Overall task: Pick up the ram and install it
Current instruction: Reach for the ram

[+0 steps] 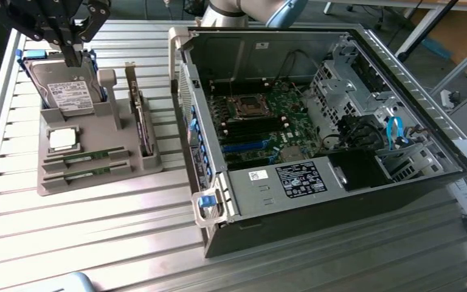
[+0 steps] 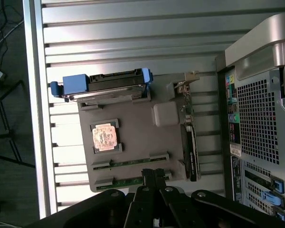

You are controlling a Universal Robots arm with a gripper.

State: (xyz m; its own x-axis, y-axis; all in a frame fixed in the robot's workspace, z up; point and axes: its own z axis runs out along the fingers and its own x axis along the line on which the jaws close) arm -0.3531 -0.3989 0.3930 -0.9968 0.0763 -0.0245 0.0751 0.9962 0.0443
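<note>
Two green ram sticks lie side by side in slots at the front of a grey holder tray. In the wrist view the sticks lie just beyond my fingertips. My gripper hangs well above the tray's back end, over the hard drive. Its black fingers are shut together with nothing between them. The open computer case lies at the exterior view's right, its motherboard memory slots exposed.
The tray also holds a silver processor chip and a dark upright expansion card. The case wall stands close beside the tray. Everything rests on a ribbed metal table, with its edge near the tray.
</note>
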